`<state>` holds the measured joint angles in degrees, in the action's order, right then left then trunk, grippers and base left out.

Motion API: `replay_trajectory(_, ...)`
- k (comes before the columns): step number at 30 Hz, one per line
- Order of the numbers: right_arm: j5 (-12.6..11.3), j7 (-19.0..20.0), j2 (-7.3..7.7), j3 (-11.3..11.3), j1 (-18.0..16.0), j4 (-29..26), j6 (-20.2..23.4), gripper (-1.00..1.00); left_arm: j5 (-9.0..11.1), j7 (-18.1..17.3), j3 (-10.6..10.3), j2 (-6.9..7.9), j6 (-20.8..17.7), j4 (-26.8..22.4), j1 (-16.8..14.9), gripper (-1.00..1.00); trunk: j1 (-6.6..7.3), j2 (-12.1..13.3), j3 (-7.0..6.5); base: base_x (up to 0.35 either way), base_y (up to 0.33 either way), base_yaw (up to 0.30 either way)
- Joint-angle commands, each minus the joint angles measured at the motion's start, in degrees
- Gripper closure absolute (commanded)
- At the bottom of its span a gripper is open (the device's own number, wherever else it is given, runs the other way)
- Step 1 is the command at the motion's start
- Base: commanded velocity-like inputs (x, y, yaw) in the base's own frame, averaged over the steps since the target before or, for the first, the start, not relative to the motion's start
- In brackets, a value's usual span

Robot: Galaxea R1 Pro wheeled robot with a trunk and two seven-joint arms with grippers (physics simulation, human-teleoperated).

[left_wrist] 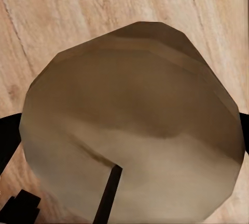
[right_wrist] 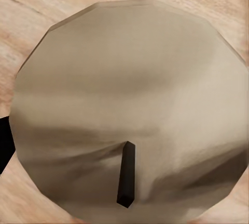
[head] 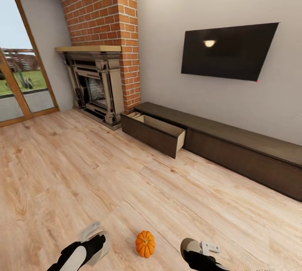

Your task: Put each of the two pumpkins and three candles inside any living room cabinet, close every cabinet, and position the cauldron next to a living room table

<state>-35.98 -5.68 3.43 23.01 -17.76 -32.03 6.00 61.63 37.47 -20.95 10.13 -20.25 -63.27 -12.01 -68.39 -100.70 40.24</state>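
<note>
Pale wood-plank floor (head: 84, 170) held 1 small orange ribbed pumpkin (head: 145, 243) at 6 o'clock; the long dark-brown cabinet (head: 235, 149), 1 drawer (head: 156, 133) open, lay at 4 o'clock. Each gripper gripped a stubby cream-topped candle (left_wrist: 129, 125) (right_wrist: 129, 115).

No text, label, brand, number or sign can be read anywhere. The wall-mounted television (head: 228, 51) has a blank dark screen with only a lamp's reflection, and the cabinet (head: 218, 143) fronts, the brick chimney (head: 109, 15) and the candle tops (left_wrist: 129, 130) in the wrist views are all plain and unmarked.
</note>
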Motion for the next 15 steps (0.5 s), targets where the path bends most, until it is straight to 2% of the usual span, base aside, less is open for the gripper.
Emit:
replay_trajectory(1, -0.6, -0.6, 0.08, 0.5, 0.0, -0.1, 0.2, 1.00, 0.2, 0.3, -0.1, 0.07, -0.1, -0.1, 0.0, 1.00, 0.00, 0.0, 0.06, 0.088, 0.248, -0.259)
replay_trajectory(10, -0.6, -0.6, 0.08, 0.5, 0.0, -0.1, 0.2, 1.00, 0.2, 0.3, -0.1, 0.07, 0.6, -0.1, 0.0, 1.00, 0.00, 0.0, 0.06, 0.120, 0.258, -0.259)
replay_trajectory(15, -0.6, -0.6, 0.08, 0.5, -0.1, -0.1, 0.2, 1.00, 0.2, 0.3, -0.1, 0.07, 0.6, -0.1, 0.0, 1.00, 0.00, 0.0, 0.06, 0.142, 0.184, -0.259)
